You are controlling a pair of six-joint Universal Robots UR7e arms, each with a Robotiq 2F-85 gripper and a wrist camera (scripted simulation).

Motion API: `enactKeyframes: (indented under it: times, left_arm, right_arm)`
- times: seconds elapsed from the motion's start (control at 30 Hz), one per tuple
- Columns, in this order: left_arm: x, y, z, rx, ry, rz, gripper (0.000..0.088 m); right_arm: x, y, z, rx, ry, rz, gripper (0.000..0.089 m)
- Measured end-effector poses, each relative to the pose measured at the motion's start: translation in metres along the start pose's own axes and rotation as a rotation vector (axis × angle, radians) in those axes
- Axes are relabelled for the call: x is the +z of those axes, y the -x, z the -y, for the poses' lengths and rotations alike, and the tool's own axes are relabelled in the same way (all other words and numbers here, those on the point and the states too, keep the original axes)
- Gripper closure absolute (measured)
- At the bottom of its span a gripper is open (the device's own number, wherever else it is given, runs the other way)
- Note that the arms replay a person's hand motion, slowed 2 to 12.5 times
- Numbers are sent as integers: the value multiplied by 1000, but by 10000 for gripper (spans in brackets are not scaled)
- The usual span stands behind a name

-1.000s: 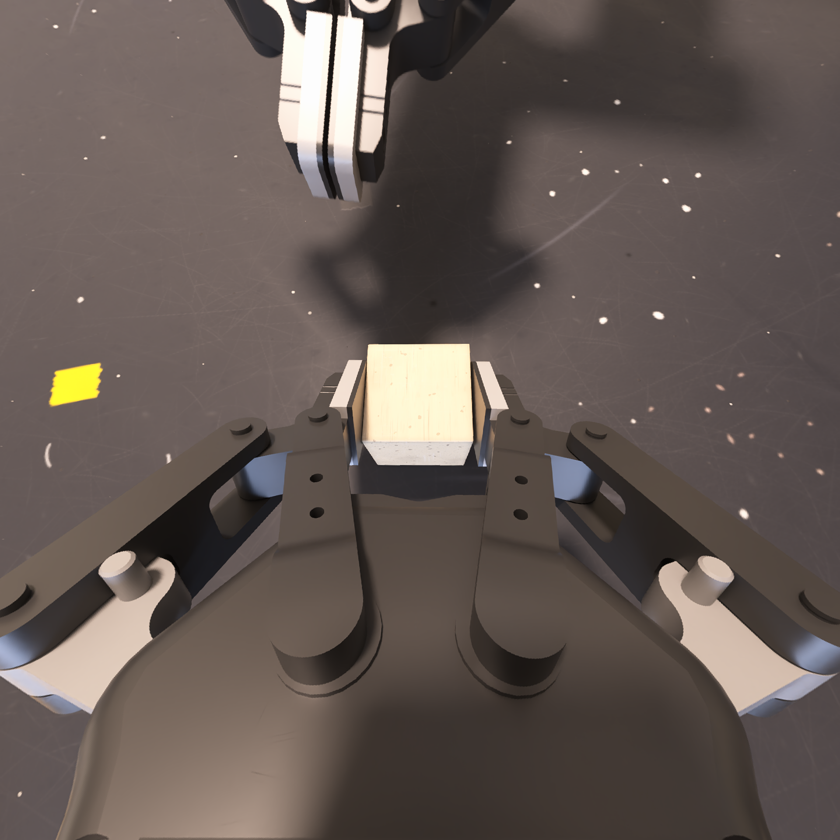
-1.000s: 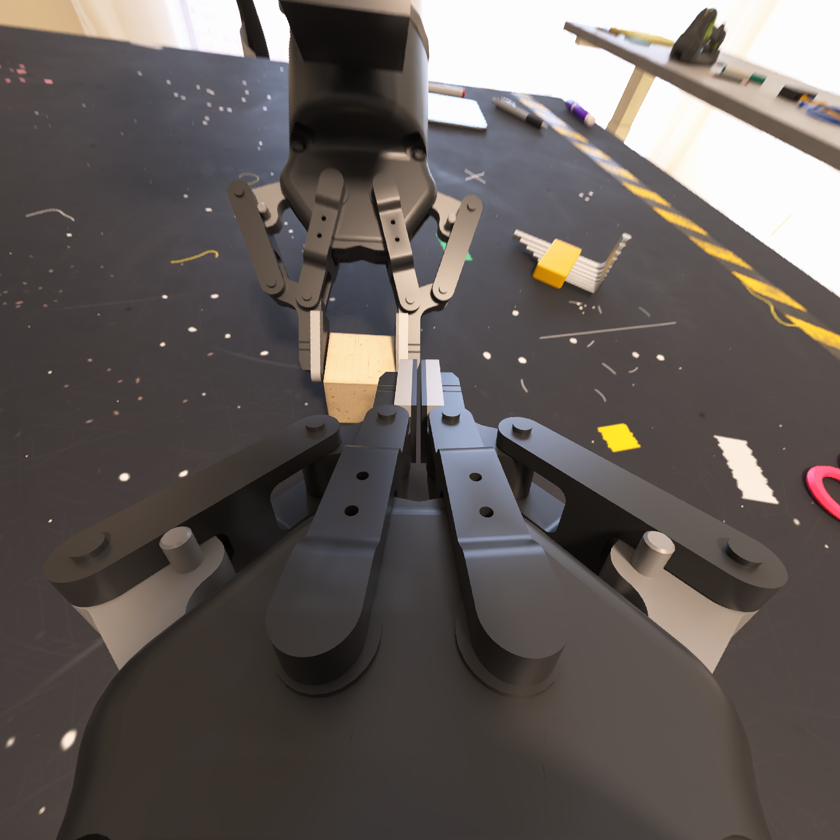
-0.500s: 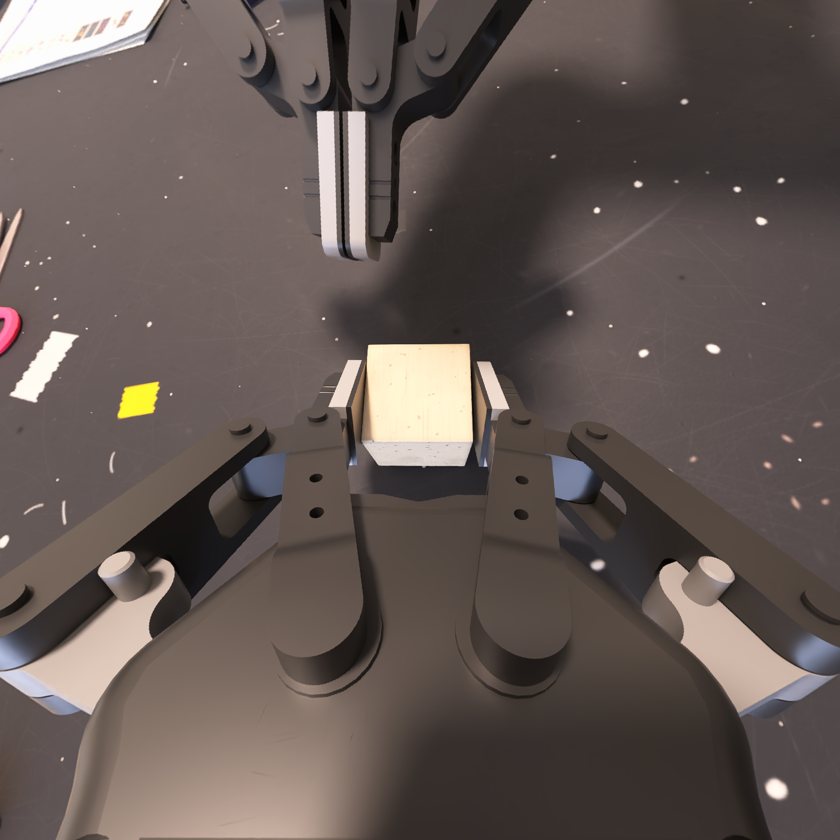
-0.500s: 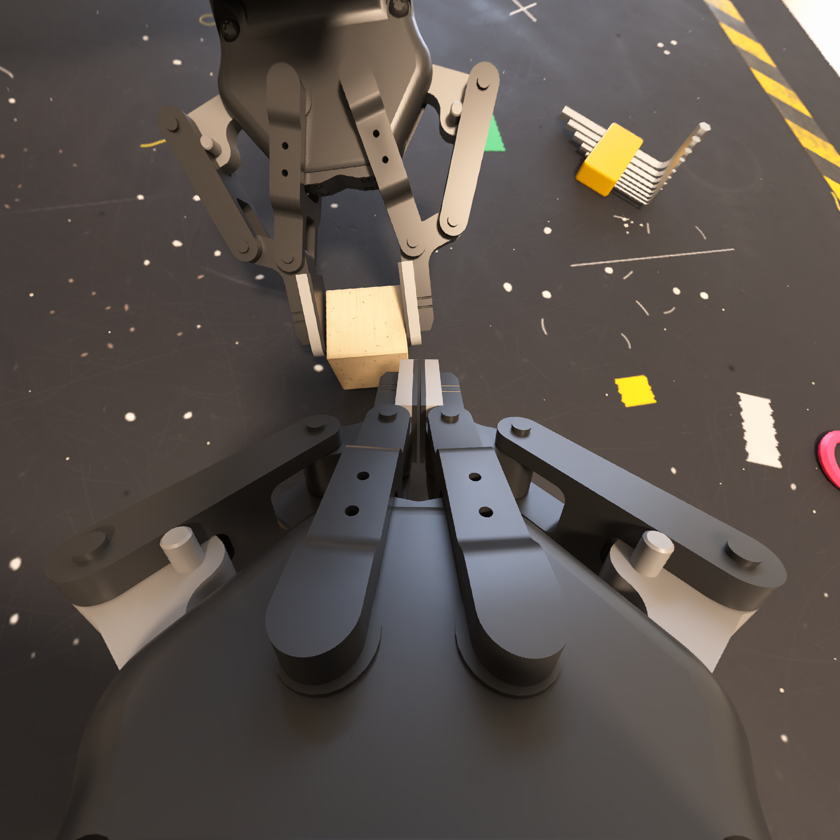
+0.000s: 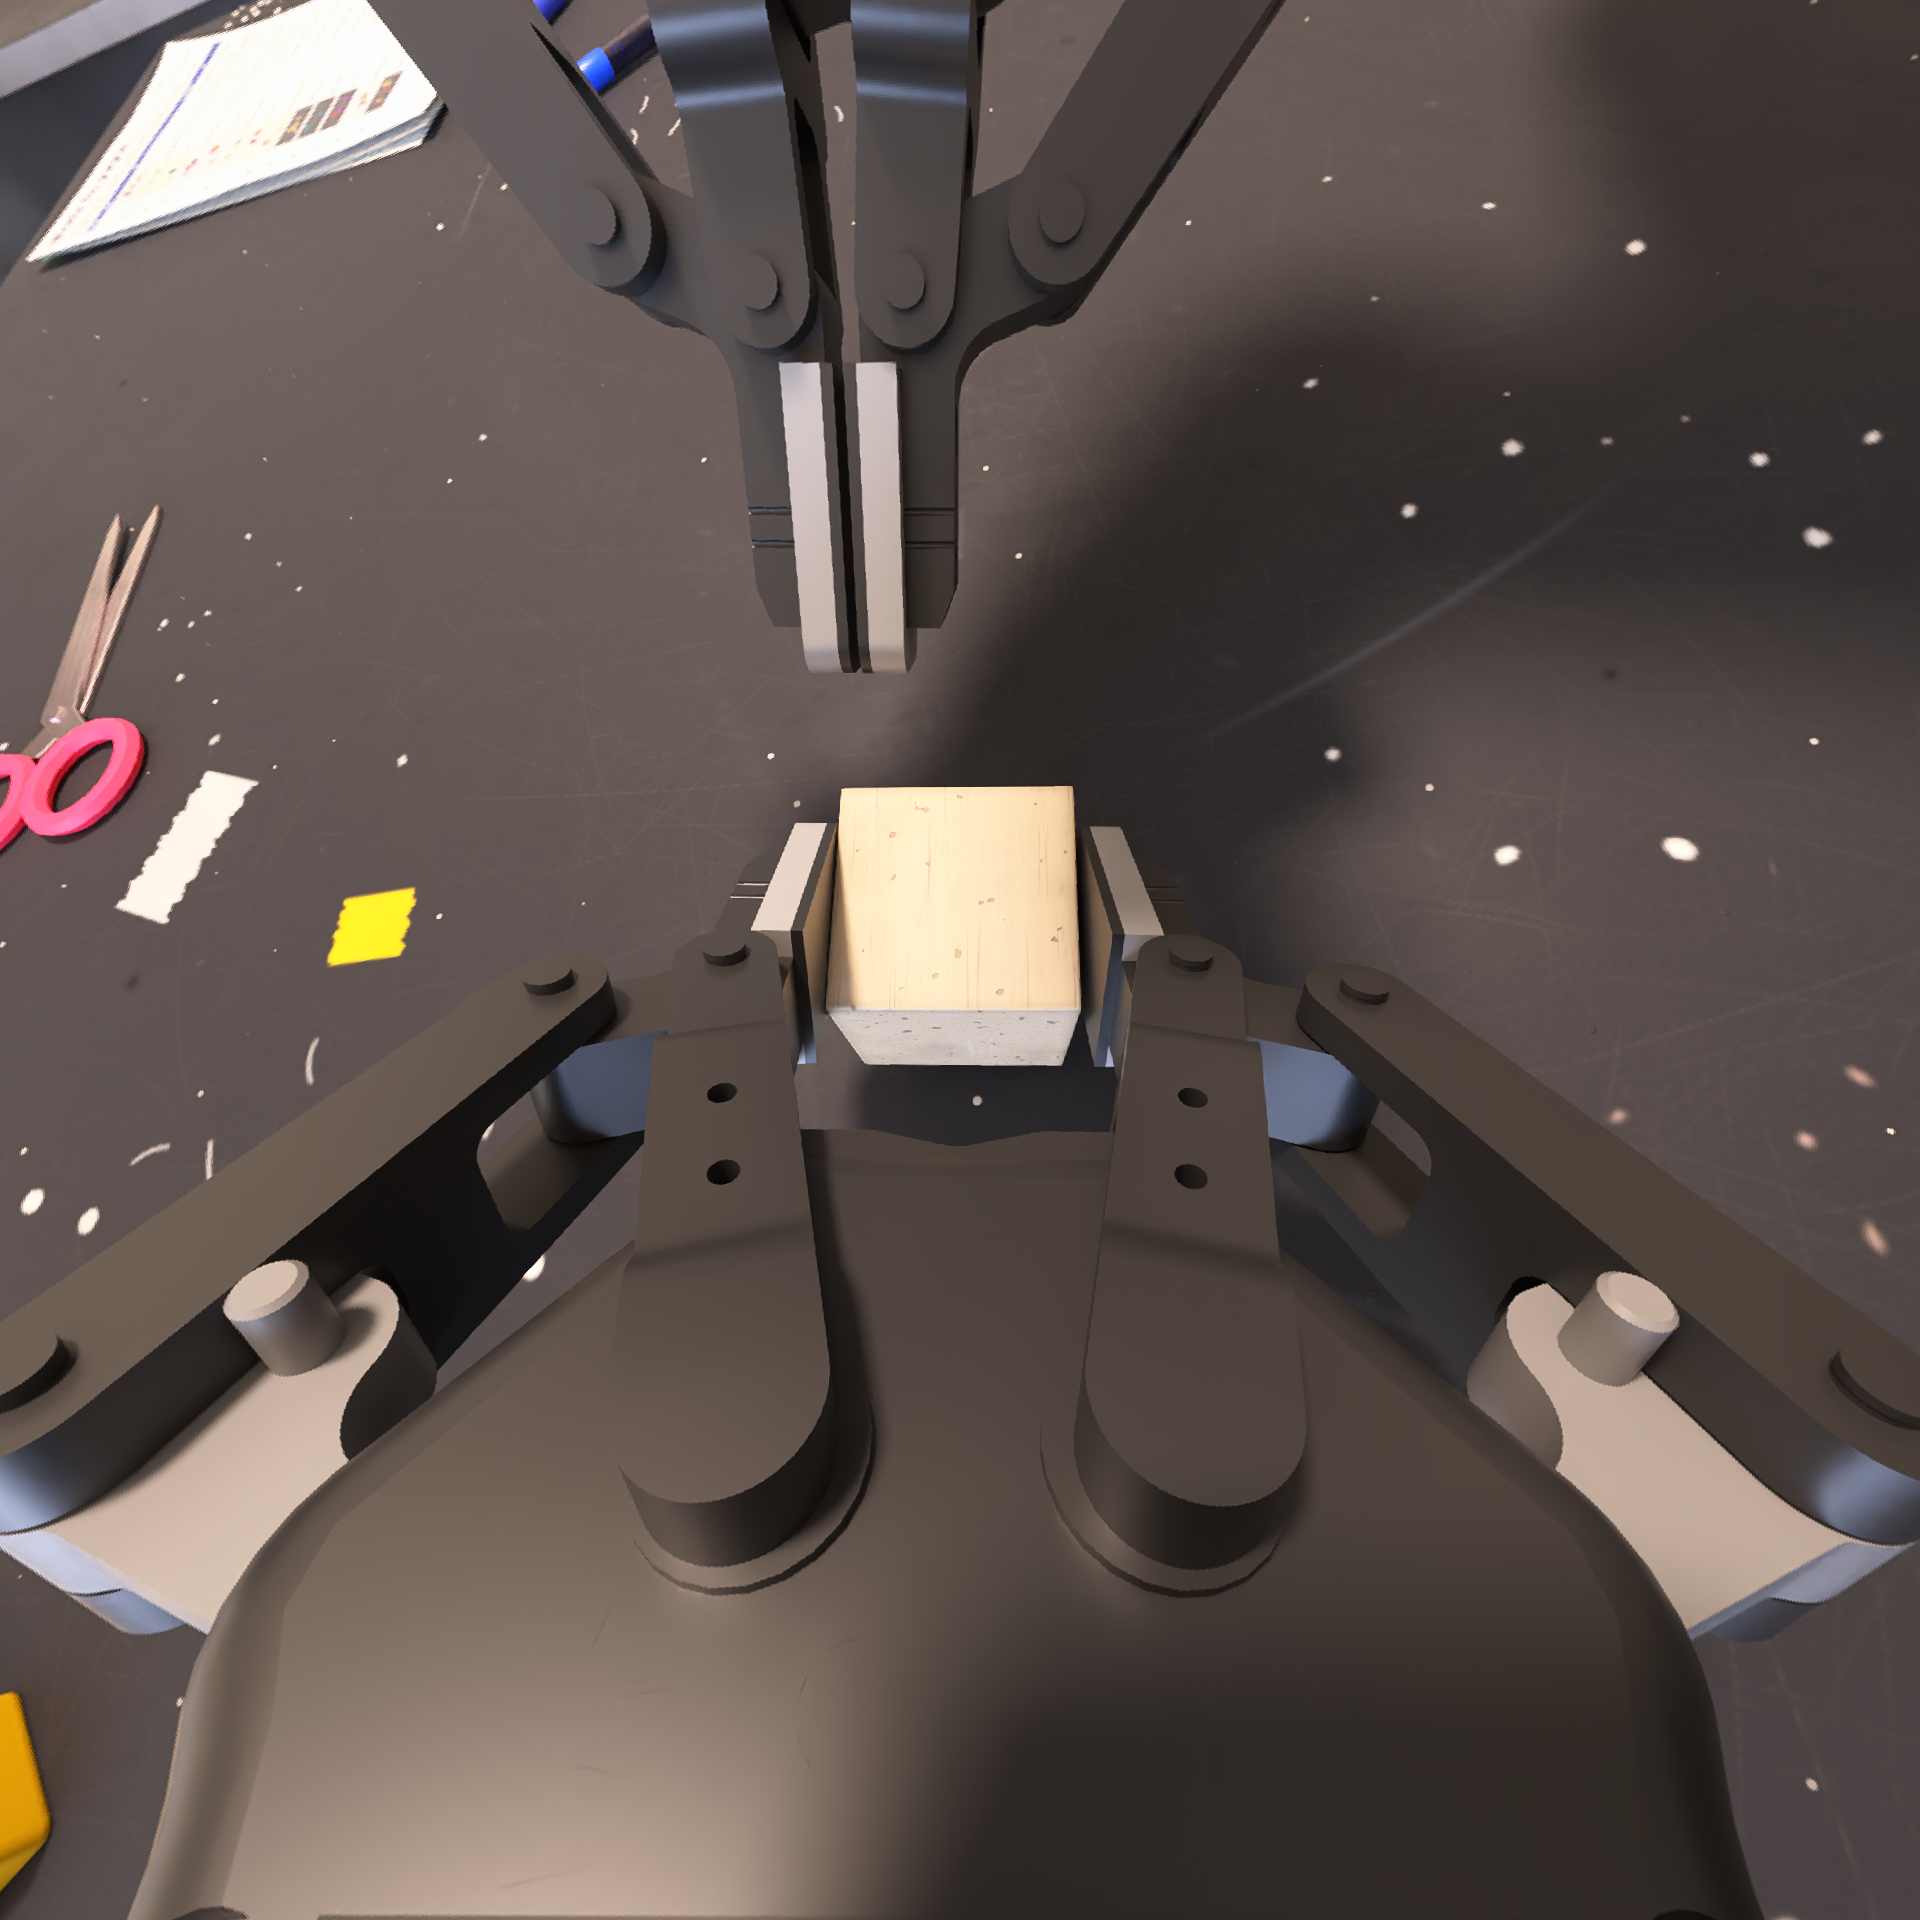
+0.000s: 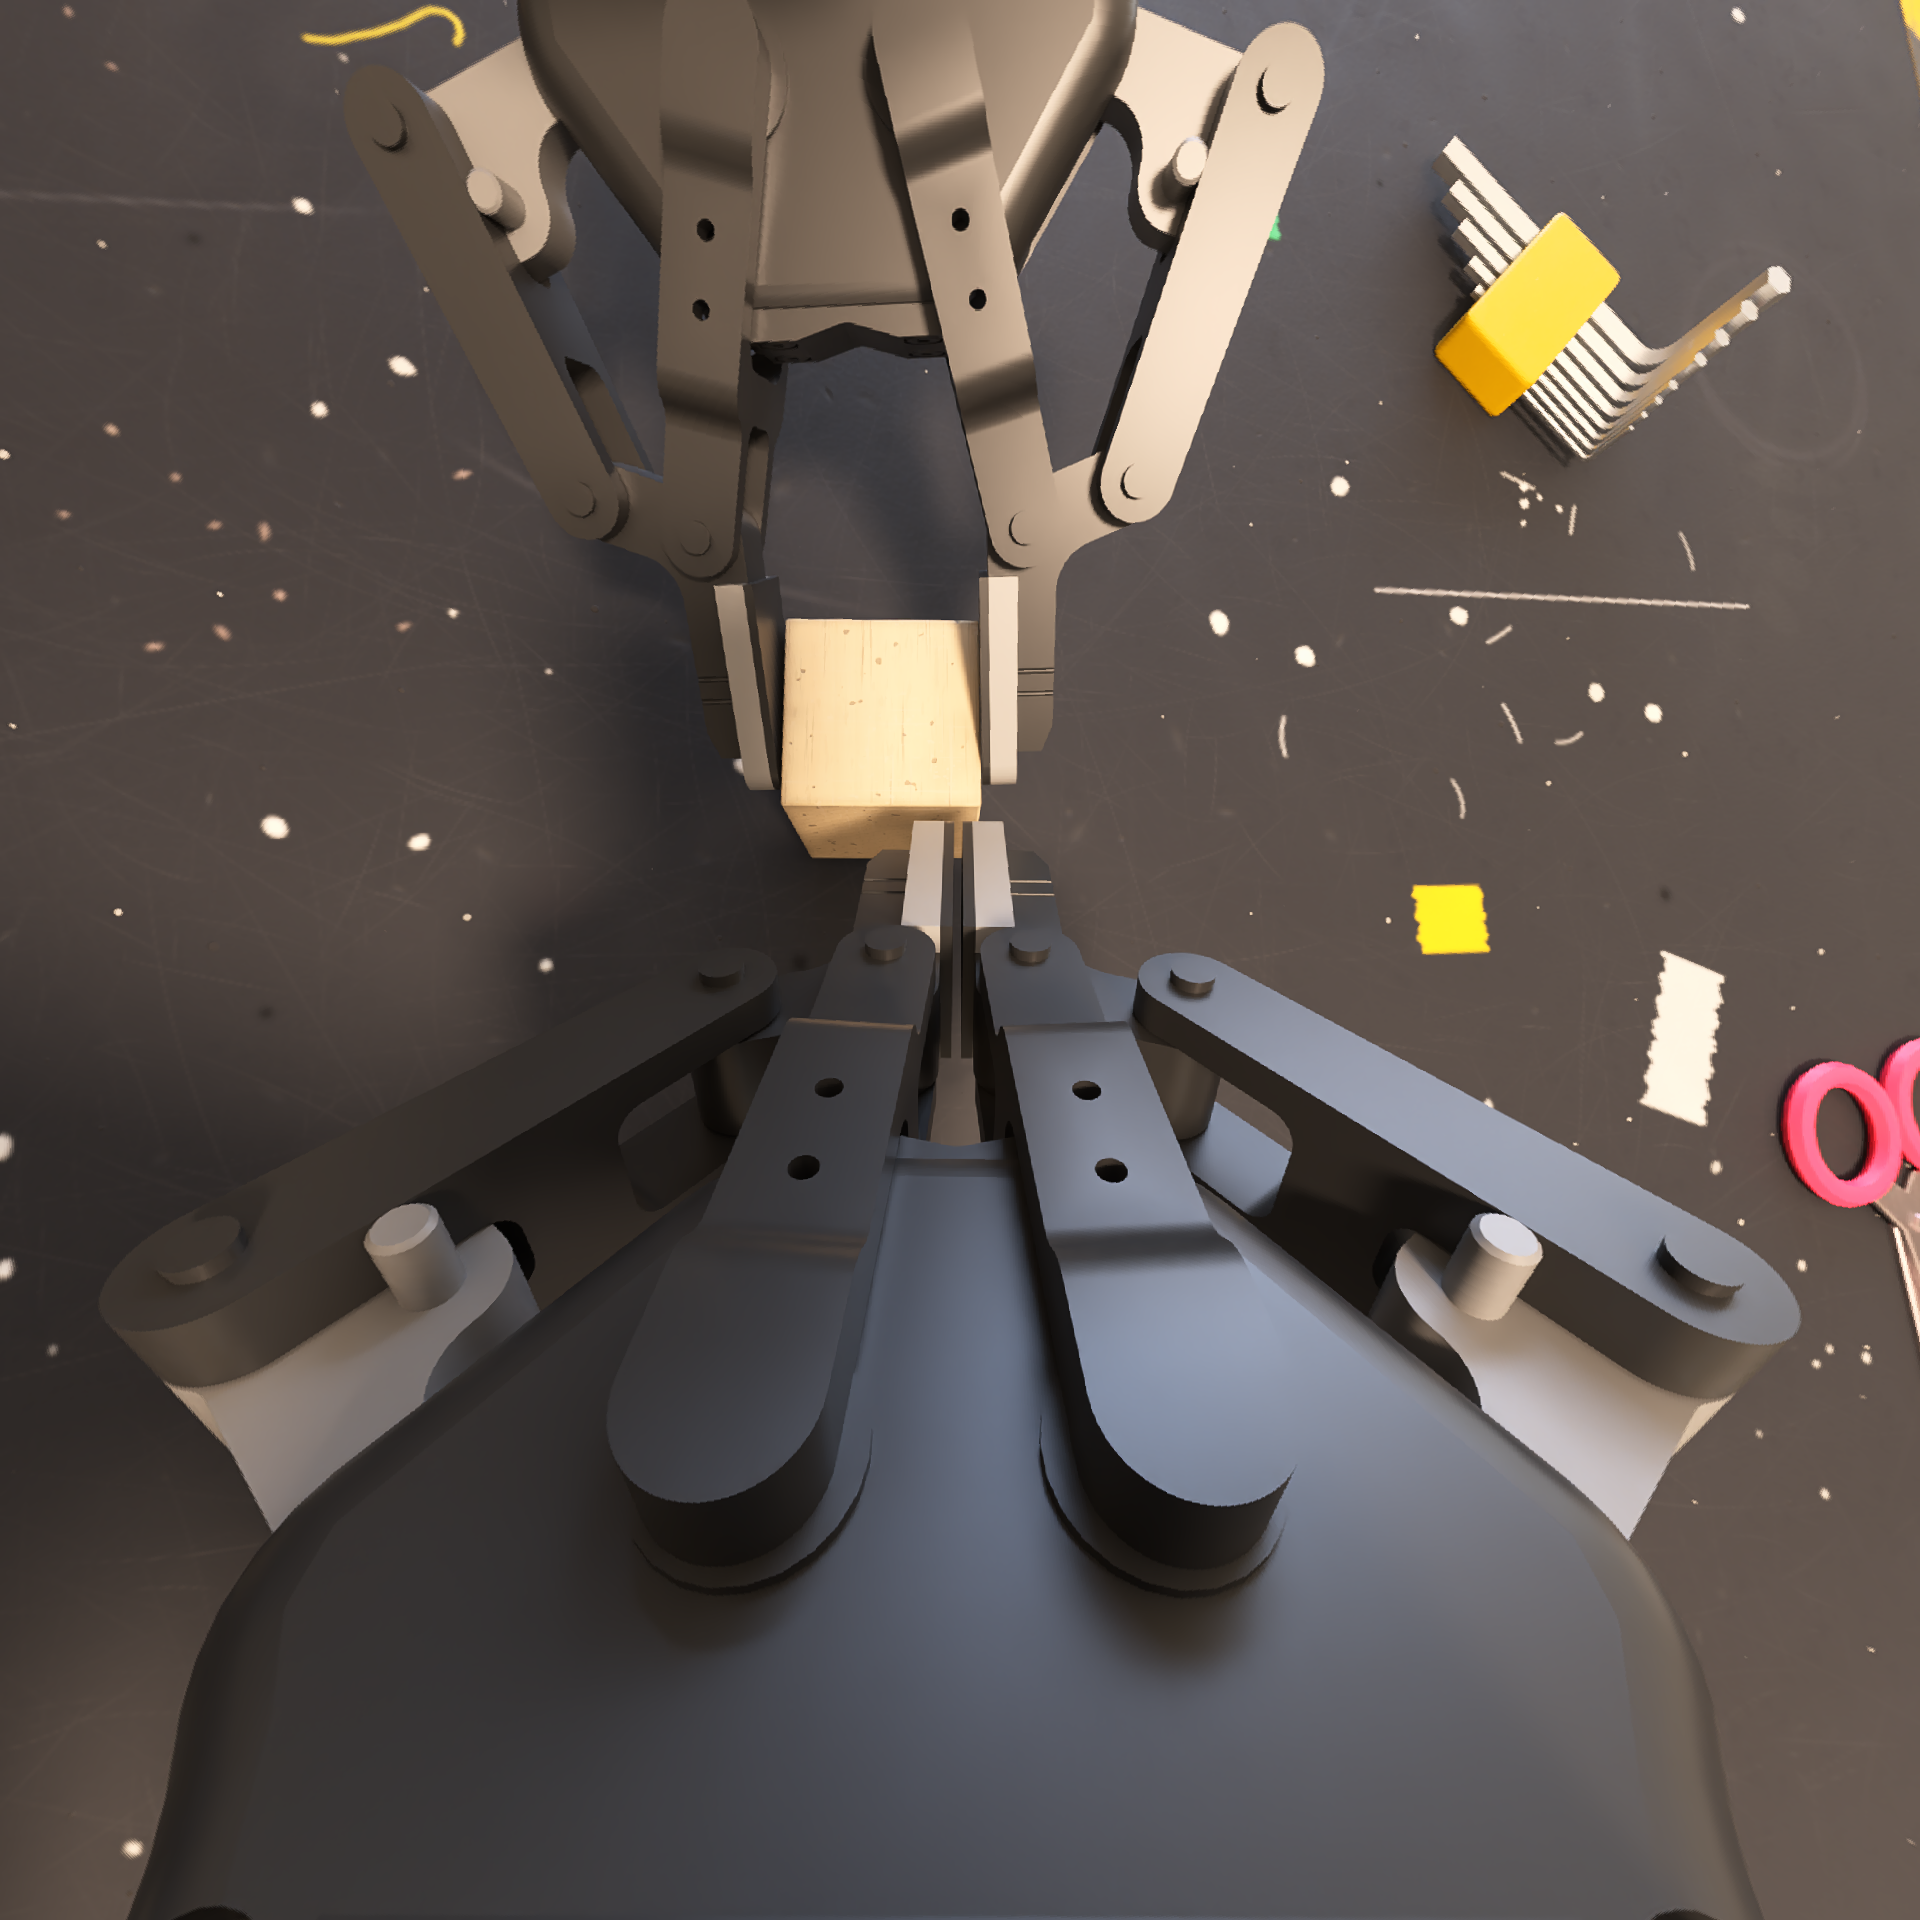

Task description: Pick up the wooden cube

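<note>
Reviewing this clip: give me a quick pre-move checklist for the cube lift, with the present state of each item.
1. Left hand shut on the cube: ok, a pad lies on each side face.
2. Cube square between the pads, not tilted: ok.
3. Cube off the table: cannot tell for certain.
4. Right hand shut and holding nothing: ok.
5. Gap between right hand and cube: not ok, its fingertips sit right at the cube's near edge in the right wrist view.
6. Scissors and hex keys away from the cube: ok.
</note>
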State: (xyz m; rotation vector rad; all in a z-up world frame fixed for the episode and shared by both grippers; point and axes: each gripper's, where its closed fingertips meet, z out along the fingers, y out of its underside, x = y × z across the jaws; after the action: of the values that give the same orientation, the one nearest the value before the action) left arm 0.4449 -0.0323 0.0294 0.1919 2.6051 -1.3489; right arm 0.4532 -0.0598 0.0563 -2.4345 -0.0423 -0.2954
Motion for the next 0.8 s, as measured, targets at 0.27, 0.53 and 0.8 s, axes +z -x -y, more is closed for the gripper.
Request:
enactKeyframes:
  times: [0.27,0.53,0.8]
  left_arm:
    - [-1,3,2,9,2,32,489]
    - [-2,6,4,34,12,74,489]
    - [-2,9,4,71,35,114,489]
  right_arm:
    - [-1,-4,2,-40,40,-29,875]
    - [-2,-6,4,-79,75,-69,874]
    - [-1,-8,4,-126,128,-122,872]
